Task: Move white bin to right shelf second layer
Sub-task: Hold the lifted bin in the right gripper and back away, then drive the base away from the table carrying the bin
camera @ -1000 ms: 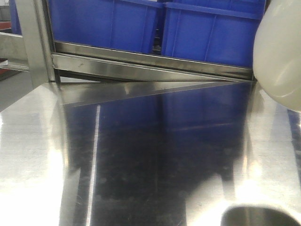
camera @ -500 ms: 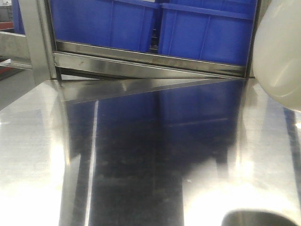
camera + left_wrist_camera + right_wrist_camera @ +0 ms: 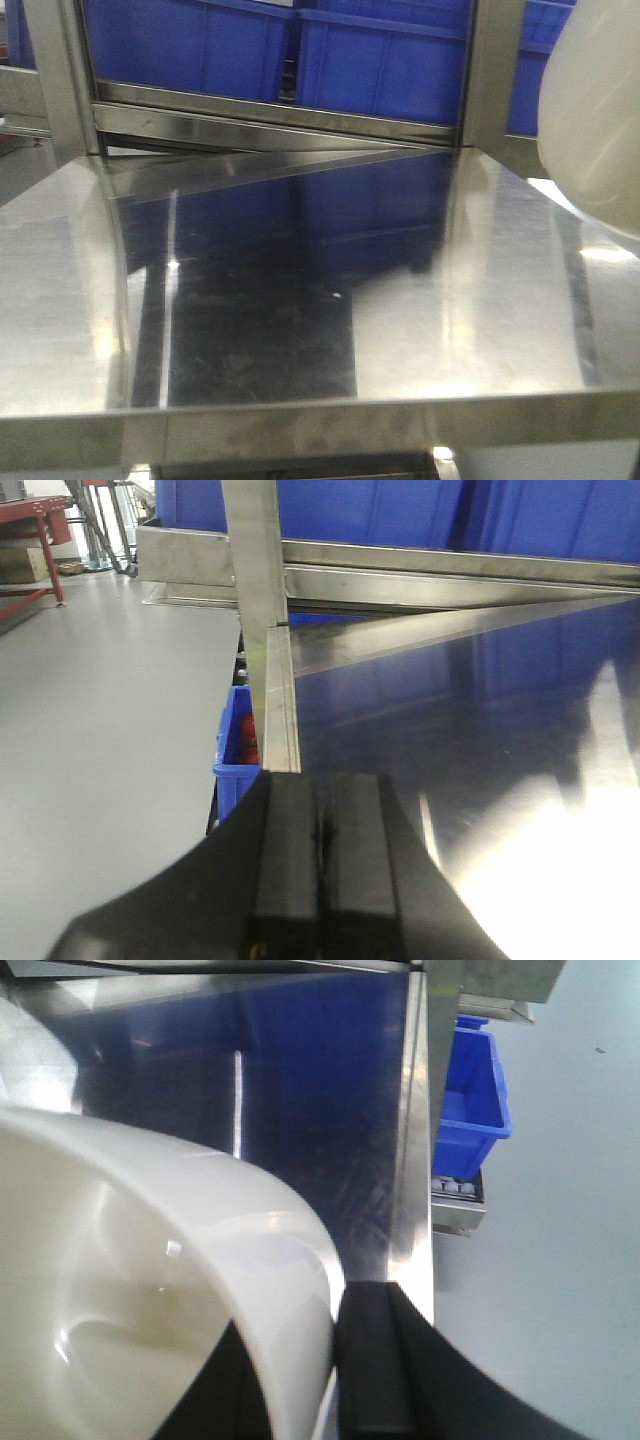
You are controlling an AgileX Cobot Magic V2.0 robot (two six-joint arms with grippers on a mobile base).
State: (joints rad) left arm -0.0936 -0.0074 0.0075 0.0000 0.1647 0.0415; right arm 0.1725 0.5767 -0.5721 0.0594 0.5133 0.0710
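The white bin [image 3: 595, 110] hangs at the right edge of the front view, above the steel tabletop [image 3: 300, 280]. In the right wrist view its glossy wall [image 3: 150, 1260] fills the lower left, and my right gripper [image 3: 305, 1370] is shut on that wall, one finger inside and one outside. My left gripper [image 3: 320, 860] is shut with nothing in it, over the table's left front corner. A steel upright [image 3: 490, 70] stands beside the bin, and a sliver of shelf shows to its right. I cannot tell whether that is the right shelf second layer.
Blue crates [image 3: 190, 45] sit on the rack level behind the table, behind a steel front bar [image 3: 270, 120]. A small blue bin [image 3: 470, 1100] is below the table's right edge, another [image 3: 235, 750] below its left edge. A red table [image 3: 30, 520] stands far left on grey floor.
The front view has pulled back and shifted right: the table's front edge and a steel upright have come into view. The bin stays at the same spot in the view.
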